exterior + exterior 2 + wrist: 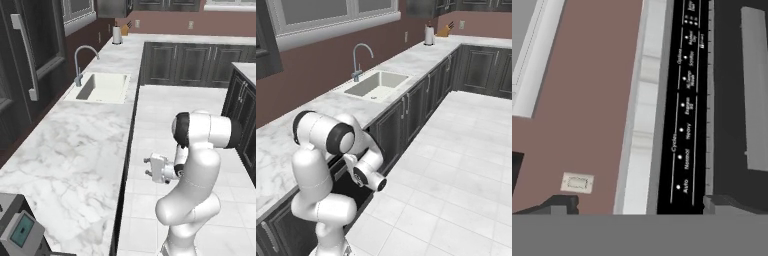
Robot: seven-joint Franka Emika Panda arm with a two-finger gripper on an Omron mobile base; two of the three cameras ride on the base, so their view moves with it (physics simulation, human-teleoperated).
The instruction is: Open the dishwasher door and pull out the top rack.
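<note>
Item 1, gripper (637,204): in my hand view its two dark fingertips (559,204) stand far apart at the bottom edge, spread wide with nothing between them. In my left base view the white hand juts toward the counter edge, below the countertop level.

Item 2, dishwasher door (732,100): just ahead of the fingertips. I read a black control strip (684,110) with small white dots and cycle labels running along its top edge, with the dark panel face beside it. A grey bar-shaped handle (756,90) lies on that face. In my right base view the black panel (348,187) sits under the counter directly behind the arm's forearm, closed as far as I can tell.

Item 3, countertop (75,150): white marble, its edge running just beside the control strip in the hand view.

Item 4, wall outlet (577,183): on the brown wall past the counter.

Item 5, sink (376,84): set into the counter farther along, with a curved faucet (358,60) behind it.

Item 6, paper towel roll (429,36): at the far corner of the counter, a knife block (446,30) beside it.
</note>
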